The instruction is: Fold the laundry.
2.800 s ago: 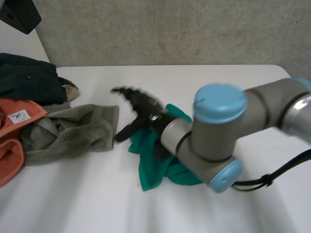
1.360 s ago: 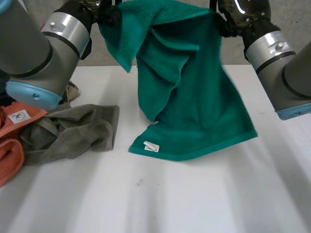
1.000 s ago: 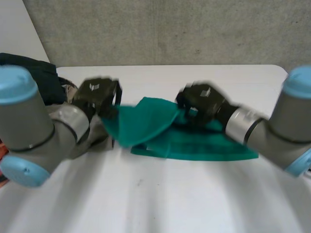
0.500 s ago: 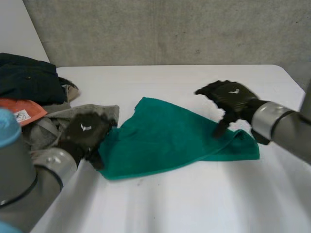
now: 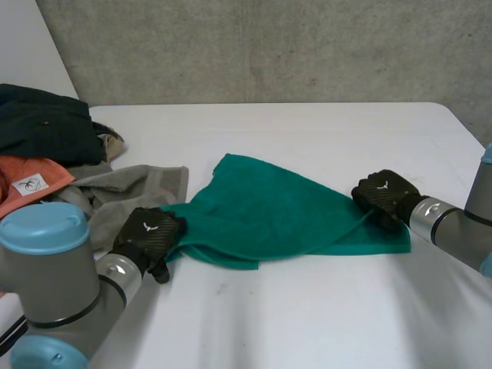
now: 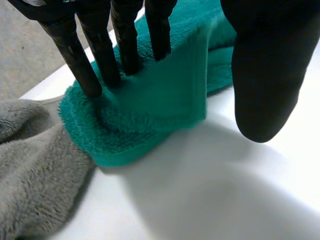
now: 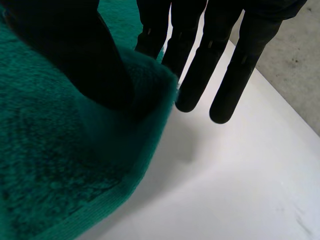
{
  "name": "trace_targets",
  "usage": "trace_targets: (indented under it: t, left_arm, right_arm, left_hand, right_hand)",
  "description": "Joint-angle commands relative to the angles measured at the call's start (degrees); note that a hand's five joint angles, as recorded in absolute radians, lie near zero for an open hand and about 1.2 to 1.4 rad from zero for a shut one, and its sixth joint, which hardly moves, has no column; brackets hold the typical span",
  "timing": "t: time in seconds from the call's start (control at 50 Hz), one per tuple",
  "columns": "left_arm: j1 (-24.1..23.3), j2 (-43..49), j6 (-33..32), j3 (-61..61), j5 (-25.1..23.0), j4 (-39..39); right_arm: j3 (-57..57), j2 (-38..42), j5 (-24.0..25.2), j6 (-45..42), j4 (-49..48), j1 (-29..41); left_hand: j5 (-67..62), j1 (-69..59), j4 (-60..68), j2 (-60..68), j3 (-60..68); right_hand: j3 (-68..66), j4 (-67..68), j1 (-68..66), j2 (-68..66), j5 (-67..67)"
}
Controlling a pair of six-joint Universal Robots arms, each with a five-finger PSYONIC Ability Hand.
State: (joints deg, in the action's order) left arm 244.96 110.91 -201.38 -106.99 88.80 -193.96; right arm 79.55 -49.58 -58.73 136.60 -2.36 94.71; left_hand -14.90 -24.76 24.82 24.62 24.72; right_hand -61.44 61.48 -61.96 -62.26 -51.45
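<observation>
A green towel (image 5: 269, 215) lies loosely spread on the white table (image 5: 307, 323), its near left edge doubled over. My left hand (image 5: 147, 234) rests at the towel's left corner. In the left wrist view its straight fingers (image 6: 100, 55) press into the green towel (image 6: 150, 110) beside a raised fold, and the thumb stands apart from the cloth. My right hand (image 5: 384, 196) sits on the towel's right corner. In the right wrist view its thumb (image 7: 65, 50) pushes the green towel (image 7: 50, 165) against the fingers behind it, while two fingers reach past the edge.
A grey towel (image 5: 131, 192) lies crumpled just left of the green one, close to my left hand, and appears beside that hand as grey towel (image 6: 30, 175). Behind it is a pile with an orange cloth (image 5: 31, 184) and a dark garment (image 5: 46, 123).
The towel went from crumpled to held up in the air by both hands, then down onto the table. Since half a second ago the right hand has dropped onto the right corner and closed.
</observation>
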Motion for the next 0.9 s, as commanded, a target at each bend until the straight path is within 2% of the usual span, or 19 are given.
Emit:
trace_targets:
  t: [0.02, 0.22, 0.3, 0.38, 0.46, 0.56, 0.66, 0.8, 0.9]
  left_arm:
    - [-0.3, 4.1, -4.9, 2.7, 1.4, -3.6]
    - [-0.7, 5.0, -5.1, 5.3, 1.6, -5.1]
    - [-0.7, 3.7, -4.6, 5.9, 1.6, -4.1]
    - [-0.8, -0.3, -3.7, 6.2, 1.2, -0.7]
    - [-0.7, -6.5, -2.4, 7.8, 0.3, 6.0]
    - [-0.6, -17.4, -0.1, 14.8, -3.8, 18.1]
    - [0.6, -23.8, 3.6, 24.7, -7.9, 29.4]
    - [4.1, -20.9, 11.7, 41.3, -10.0, 42.9]
    - [4.7, -14.1, 14.9, 45.9, -10.1, 45.0]
  right_arm:
    - [-1.2, 0.1, 0.1, 6.1, -1.4, -0.3]
    - [2.9, -1.8, 0.2, 6.0, -2.3, 0.4]
    - [3.2, -2.5, 0.0, 6.2, -2.0, 0.0]
    - [3.1, -4.6, -0.2, 6.4, -0.8, -0.7]
    - [1.8, -9.4, -0.5, 6.4, 3.2, -1.8]
    - [-3.1, -19.9, -1.3, 6.0, 12.7, -3.9]
    - [-8.8, -29.4, -1.4, 7.0, 19.1, -6.5]
    - [-15.6, -36.3, -1.1, 10.2, 22.8, -7.6]
    - [-16.4, -35.3, -1.1, 10.1, 23.5, -7.1]
  left_hand:
    - [-9.5, -9.7, 9.6, 9.8, 9.7]
    - [-48.3, -48.5, 48.4, 48.6, 48.5]
    - [-55.1, -55.2, 55.2, 55.4, 55.3]
    - [-55.1, -55.2, 55.2, 55.4, 55.3]
    - [-55.1, -55.2, 55.2, 55.4, 55.3]
    - [-55.1, -55.2, 55.2, 55.4, 55.3]
    - [-55.1, -55.2, 55.2, 55.4, 55.3]
    - [-55.1, -55.2, 55.2, 55.4, 55.3]
    - [-55.1, -55.2, 55.2, 55.4, 55.3]
  right_hand:
    - [-18.6, 18.5, -18.0, -17.7, -18.6]
    - [-18.6, 18.5, -18.0, -17.7, -18.6]
    - [-18.6, 18.5, -18.0, -17.7, -18.6]
    - [-18.6, 18.5, -18.0, -17.7, -18.6]
    - [-18.6, 18.5, -18.0, -17.7, -18.6]
    - [-18.6, 18.5, -18.0, -17.7, -18.6]
    - [-18.6, 18.5, -18.0, -17.7, -18.6]
    - [-18.6, 18.5, -18.0, -17.7, -18.6]
    - [-18.6, 18.5, -18.0, -17.7, -18.6]
